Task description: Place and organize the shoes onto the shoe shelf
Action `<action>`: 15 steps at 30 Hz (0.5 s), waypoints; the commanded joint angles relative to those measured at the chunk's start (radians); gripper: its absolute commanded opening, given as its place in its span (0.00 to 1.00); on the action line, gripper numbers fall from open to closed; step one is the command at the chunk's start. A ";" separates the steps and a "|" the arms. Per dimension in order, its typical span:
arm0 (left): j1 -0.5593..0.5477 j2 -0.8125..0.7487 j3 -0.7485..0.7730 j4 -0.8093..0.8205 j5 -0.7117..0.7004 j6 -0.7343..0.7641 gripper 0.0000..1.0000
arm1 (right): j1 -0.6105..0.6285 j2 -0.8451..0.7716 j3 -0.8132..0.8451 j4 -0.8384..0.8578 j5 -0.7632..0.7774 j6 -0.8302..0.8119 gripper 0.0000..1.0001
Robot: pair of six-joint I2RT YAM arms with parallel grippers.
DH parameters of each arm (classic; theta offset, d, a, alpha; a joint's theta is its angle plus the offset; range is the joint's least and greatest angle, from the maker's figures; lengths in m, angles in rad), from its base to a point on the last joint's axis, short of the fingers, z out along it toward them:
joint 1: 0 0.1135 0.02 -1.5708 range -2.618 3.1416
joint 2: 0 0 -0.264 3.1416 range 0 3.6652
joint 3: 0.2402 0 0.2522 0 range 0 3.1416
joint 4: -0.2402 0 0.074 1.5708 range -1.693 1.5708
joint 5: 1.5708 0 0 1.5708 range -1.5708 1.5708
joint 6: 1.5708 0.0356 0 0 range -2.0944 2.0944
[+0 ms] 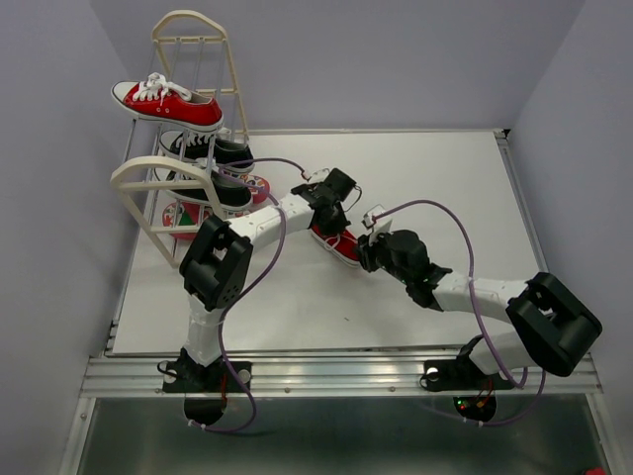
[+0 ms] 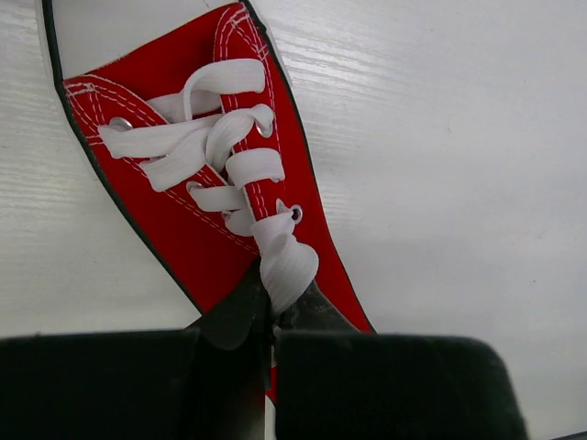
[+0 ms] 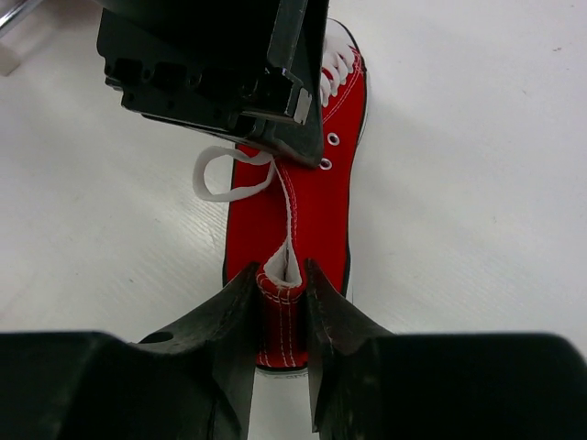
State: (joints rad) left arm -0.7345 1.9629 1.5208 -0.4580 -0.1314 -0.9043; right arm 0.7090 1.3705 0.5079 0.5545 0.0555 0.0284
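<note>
Sneaker [image 1: 338, 245] lies heel toward right hand [image 3: 281, 280], toe toward shelf [image 1: 148, 176].

The red sneaker [image 2: 183, 229] is showing matt woven canvas cloth with white stitching. Its eyelets [image 2: 294, 214] are glinting as polished metal, and its flat laces [image 2: 197, 142] are looking like soft woven fabric. The table [image 2: 459, 137] is presenting a white, smooth, faintly grained matt surface. The right gripper [image 3: 282, 275] is appearing as black, matt, slightly rough plastic. The shoe shelf [image 1: 158, 161] is showing smooth cream plastic frames. The mounting rail [image 1: 336, 374] is gleaming as brushed metal.
</note>
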 commanded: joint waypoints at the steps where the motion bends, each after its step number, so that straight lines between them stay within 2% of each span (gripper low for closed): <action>1: -0.009 -0.013 0.009 -0.001 -0.029 0.030 0.00 | 0.017 -0.001 0.023 0.071 -0.043 -0.018 0.01; 2: -0.012 -0.021 0.010 -0.001 -0.043 0.033 0.00 | 0.017 -0.007 0.023 0.068 -0.048 -0.018 0.01; 3: -0.017 -0.045 0.009 0.010 -0.069 0.041 0.00 | 0.017 -0.011 0.023 0.056 -0.048 -0.016 0.14; 4: -0.017 -0.061 0.012 0.013 -0.085 0.053 0.00 | 0.017 -0.019 0.024 0.048 -0.048 -0.016 0.32; 5: -0.017 -0.077 0.013 0.015 -0.100 0.062 0.00 | 0.017 -0.025 0.027 0.036 -0.048 -0.006 0.55; 6: -0.019 -0.119 0.016 0.024 -0.112 0.073 0.00 | 0.017 -0.045 0.040 0.021 -0.046 0.001 0.72; 7: -0.022 -0.139 0.018 0.042 -0.144 0.080 0.00 | 0.017 -0.054 0.050 -0.017 -0.046 0.008 1.00; 11: -0.037 -0.242 0.094 0.078 -0.195 0.191 0.00 | 0.017 -0.137 0.077 -0.097 -0.101 0.068 1.00; 15: -0.037 -0.260 0.232 0.047 -0.234 0.238 0.00 | 0.017 -0.309 0.047 -0.113 -0.172 0.073 1.00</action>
State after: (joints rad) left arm -0.7662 1.8381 1.5867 -0.4911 -0.2642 -0.7467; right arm 0.7208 1.2022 0.5323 0.4320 -0.0383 0.0742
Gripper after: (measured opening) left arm 0.146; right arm 0.997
